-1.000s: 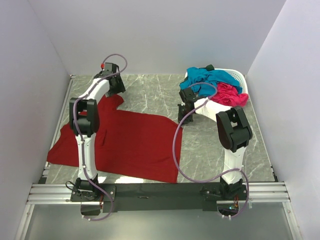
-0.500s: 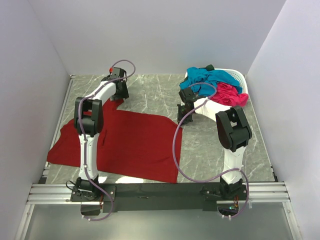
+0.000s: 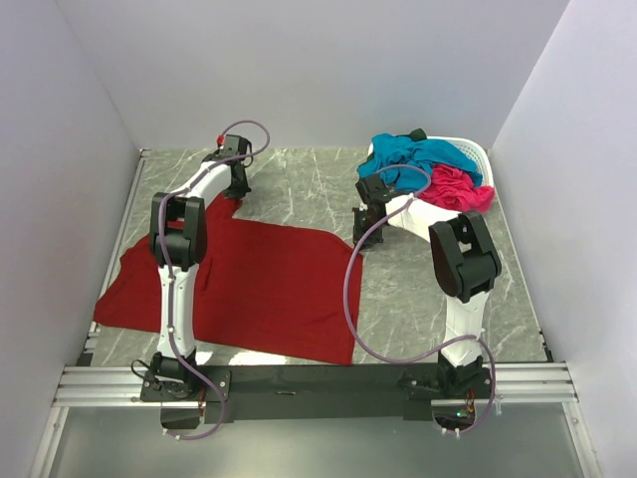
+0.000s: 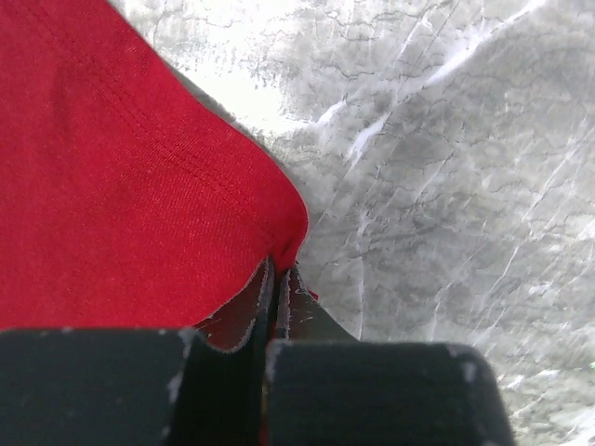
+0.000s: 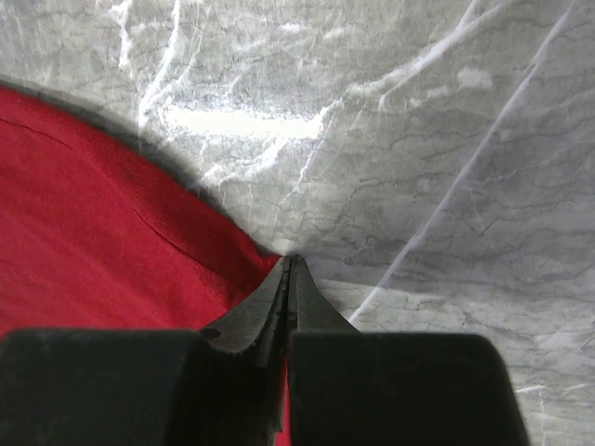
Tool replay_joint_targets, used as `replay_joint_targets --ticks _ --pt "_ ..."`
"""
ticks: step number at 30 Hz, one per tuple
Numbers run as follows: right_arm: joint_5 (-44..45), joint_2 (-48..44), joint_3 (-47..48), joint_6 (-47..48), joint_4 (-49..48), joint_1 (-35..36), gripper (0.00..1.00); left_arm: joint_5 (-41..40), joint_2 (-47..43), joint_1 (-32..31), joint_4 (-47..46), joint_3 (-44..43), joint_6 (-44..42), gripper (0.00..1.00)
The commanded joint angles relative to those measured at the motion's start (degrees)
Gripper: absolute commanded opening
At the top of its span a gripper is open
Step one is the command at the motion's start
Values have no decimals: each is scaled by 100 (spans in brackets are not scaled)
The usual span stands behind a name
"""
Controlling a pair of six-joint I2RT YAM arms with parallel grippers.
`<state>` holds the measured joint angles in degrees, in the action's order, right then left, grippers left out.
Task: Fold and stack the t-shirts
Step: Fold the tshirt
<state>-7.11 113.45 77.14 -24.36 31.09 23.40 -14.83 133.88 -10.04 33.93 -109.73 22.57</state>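
Note:
The dark red t-shirt [image 3: 269, 279] lies spread flat on the left half of the marble table. My left gripper [image 3: 237, 191] is at its far sleeve tip. In the left wrist view that gripper [image 4: 282, 269] is shut on the pointed corner of the red cloth [image 4: 121, 186]. My right gripper [image 3: 363, 231] sits low at the shirt's far right corner. In the right wrist view it [image 5: 291, 260] is shut, with red cloth [image 5: 84, 232] pinched between the fingers. The teal-blue t-shirt [image 3: 408, 154] and the hot pink t-shirt [image 3: 460, 189] lie heaped at the back right.
A white latticed basket [image 3: 476, 154] at the back right holds the teal and pink shirts. White walls close in the table on the left, back and right. Grey marble [image 3: 299, 179] shows between the two grippers.
My left gripper moved down onto the far sleeve tip of the red shirt and closed on it. The right arm has not moved.

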Motion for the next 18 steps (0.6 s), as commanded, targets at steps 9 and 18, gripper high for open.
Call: replay_joint_targets --ticks 9,18 --pt "219 -516 -6 291 538 305 0 -29 -1241 450 -562 1076 890 0" --pt "702 -885 -59 309 828 578 0 33 -2252 626 -958 2254 1118 0"
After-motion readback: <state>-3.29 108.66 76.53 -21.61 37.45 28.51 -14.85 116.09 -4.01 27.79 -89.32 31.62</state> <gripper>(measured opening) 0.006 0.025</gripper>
